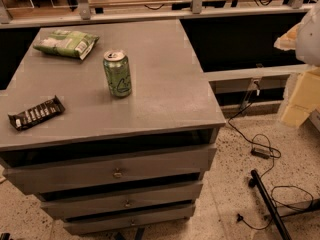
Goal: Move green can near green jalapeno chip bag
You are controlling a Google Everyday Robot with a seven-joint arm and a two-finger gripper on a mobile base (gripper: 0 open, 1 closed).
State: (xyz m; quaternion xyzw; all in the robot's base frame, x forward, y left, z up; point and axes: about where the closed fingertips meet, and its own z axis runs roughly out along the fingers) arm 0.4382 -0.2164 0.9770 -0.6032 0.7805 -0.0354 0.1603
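The green can (117, 74) stands upright near the middle of the grey cabinet top (165, 89), its silver top and pull tab facing up. The green jalapeno chip bag (66, 43) lies flat at the back left of the same top, about a can's height away from the can, up and to the left. My gripper is in view. A blurred white and cream shape (306, 39) at the right edge is my gripper, well to the right of the cabinet.
A dark ribbed chocolate-bar wrapper (36, 113) lies at the front left of the top. The cabinet has three drawers (117, 171) below. A metal rail (150, 15) runs behind. Cables (260, 151) and a black bar (270, 204) lie on the speckled floor at right.
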